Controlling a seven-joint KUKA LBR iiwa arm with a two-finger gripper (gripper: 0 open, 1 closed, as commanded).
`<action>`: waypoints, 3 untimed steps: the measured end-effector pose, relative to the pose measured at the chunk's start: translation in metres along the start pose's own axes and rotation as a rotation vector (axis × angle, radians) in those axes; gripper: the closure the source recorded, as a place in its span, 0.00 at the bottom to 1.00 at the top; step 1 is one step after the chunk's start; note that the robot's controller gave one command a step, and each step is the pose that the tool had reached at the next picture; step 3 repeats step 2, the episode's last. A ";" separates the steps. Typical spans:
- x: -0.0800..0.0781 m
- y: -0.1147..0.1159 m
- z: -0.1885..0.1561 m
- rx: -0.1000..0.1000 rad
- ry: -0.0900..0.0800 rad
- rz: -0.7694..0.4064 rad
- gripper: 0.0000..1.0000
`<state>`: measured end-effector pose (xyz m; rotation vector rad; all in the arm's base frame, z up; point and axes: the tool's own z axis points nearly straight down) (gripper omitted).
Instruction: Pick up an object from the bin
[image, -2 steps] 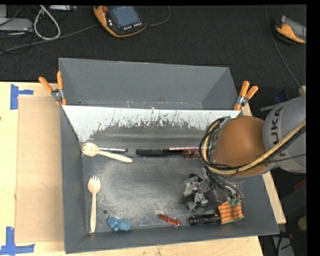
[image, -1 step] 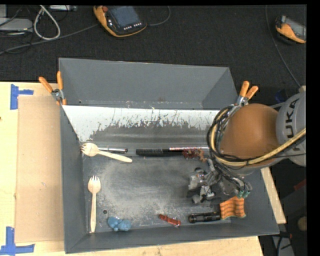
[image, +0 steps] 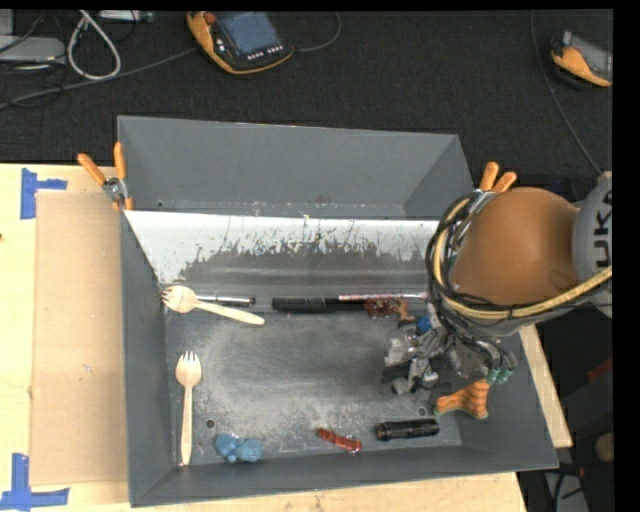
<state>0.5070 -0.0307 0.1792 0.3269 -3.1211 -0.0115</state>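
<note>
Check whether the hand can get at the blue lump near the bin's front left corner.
Probably yes: the hand is over the right side, bare floor lies between, and nothing covers the blue lump. The fork beside it lies apart.

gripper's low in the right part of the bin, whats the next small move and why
Probably a short shift down the view, to centre over the black marker-like stick. The gripper seems to sit over bare floor of the bin, with that stick lying flat just below it, clear of the orange piece and the small red piece, so it looks the easiest nearby pick.
</note>
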 end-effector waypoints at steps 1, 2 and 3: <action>0.000 0.001 -0.008 -0.001 0.002 0.002 1.00; 0.000 0.001 -0.022 -0.002 0.002 0.003 1.00; 0.000 0.001 -0.022 -0.002 0.002 0.003 1.00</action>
